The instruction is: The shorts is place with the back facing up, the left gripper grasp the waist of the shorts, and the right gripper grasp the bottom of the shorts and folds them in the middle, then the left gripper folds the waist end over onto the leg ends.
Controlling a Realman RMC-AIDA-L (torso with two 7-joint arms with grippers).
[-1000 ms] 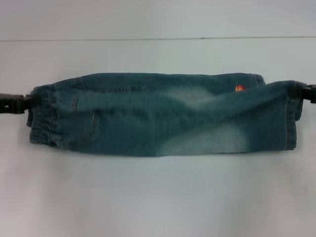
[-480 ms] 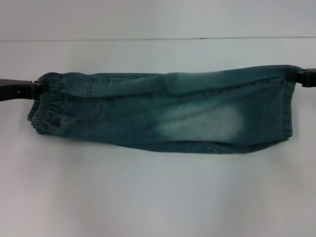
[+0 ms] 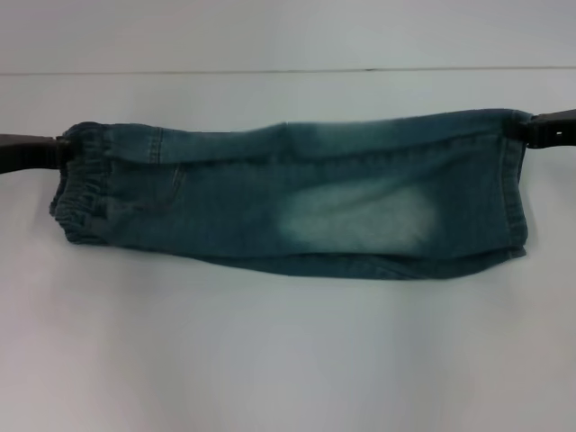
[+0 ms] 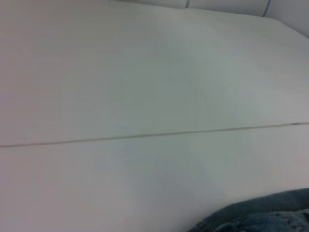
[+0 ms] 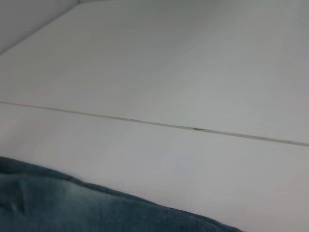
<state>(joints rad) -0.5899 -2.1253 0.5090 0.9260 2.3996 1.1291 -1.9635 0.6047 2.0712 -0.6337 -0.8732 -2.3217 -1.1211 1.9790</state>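
While the shorts [image 3: 297,202] hang stretched across the middle of the white table [image 3: 288,360], each end is pinched by a black claw. At nine o'clock the left gripper [image 3: 56,151] is clamped on the far corner of the waist [image 3: 83,189], whose ruffled elastic band droops below it toward the table. At three o'clock the right gripper [image 3: 533,130] is clenched on the far corner of the bottom of the shorts [image 3: 515,184], the flat stitched hem running down from its fingers. The denim is doubled lengthwise, folded edge held up along twelve o'clock and loose layers sagging toward six, with a pale faded patch [image 3: 360,216] just right of centre. A thin seam line [image 3: 270,71] crosses the table behind the cloth at twelve o'clock. From the left wrist camera only a scrap of gathered denim [image 4: 260,220] shows against the table; from the right wrist camera, a dark blue fold of cloth [image 5: 72,208].
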